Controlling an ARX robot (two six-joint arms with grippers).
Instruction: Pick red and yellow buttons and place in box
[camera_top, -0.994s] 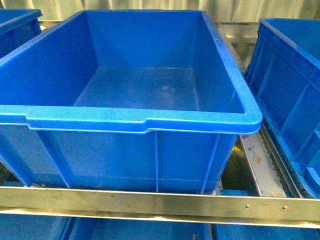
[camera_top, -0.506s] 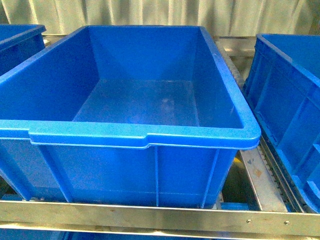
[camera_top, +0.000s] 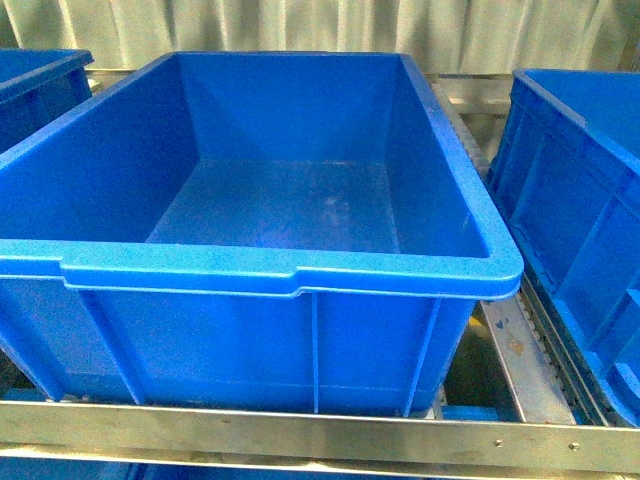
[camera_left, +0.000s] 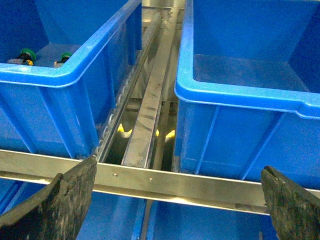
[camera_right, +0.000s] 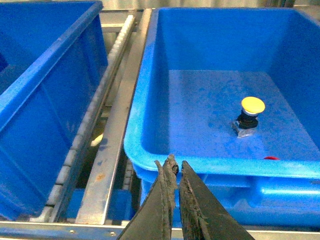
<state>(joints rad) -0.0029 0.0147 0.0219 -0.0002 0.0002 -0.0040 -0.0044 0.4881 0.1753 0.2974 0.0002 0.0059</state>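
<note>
A yellow button (camera_right: 252, 105) on a black body stands upright on the floor of a blue bin (camera_right: 210, 152) in the right wrist view. The edge of a red button cap (camera_right: 271, 158) peeks over that bin's near rim. My right gripper (camera_right: 176, 164) is shut on nothing, just outside that rim. The big blue box (camera_top: 290, 270) fills the front view and holds nothing; neither arm shows there. My left gripper (camera_left: 178, 166) is open, nothing between its fingers, over the steel rail (camera_left: 165, 181) before the gap between two bins.
Two green-capped switches (camera_left: 27, 54) (camera_left: 65, 56) lie in a bin (camera_left: 60, 75) in the left wrist view. More blue bins flank the box (camera_top: 575, 200) (camera_top: 40, 75). Steel roller tracks (camera_right: 107, 135) run between bins, and a steel crossbar (camera_top: 320, 430) runs along the front.
The front view has shifted slightly, so the box sits a little lower in the picture than in the oldest view. Nothing else has visibly changed.
</note>
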